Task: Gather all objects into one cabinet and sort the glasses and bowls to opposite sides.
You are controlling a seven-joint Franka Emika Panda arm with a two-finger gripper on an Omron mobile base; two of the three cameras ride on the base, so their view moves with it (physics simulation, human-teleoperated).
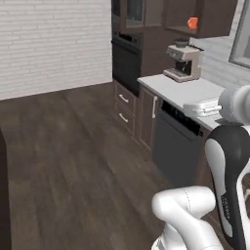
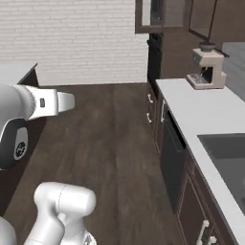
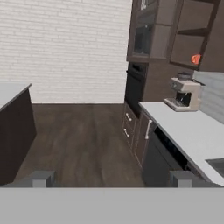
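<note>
An orange mug [image 1: 193,22] stands in the open wall cabinet [image 1: 215,19], above the coffee machine [image 1: 184,62] on the white counter [image 1: 185,90]. The gripper [image 3: 112,178] is wide open and holds nothing.

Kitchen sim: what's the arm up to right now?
Nothing is being handled. The gripper is open and empty, pointing down the kitchen toward the counter with the coffee machine. An orange mug sits in the open wall cabinet above it. The arm is well short of the cabinet, so gathering hasn't visibly begun.
</note>
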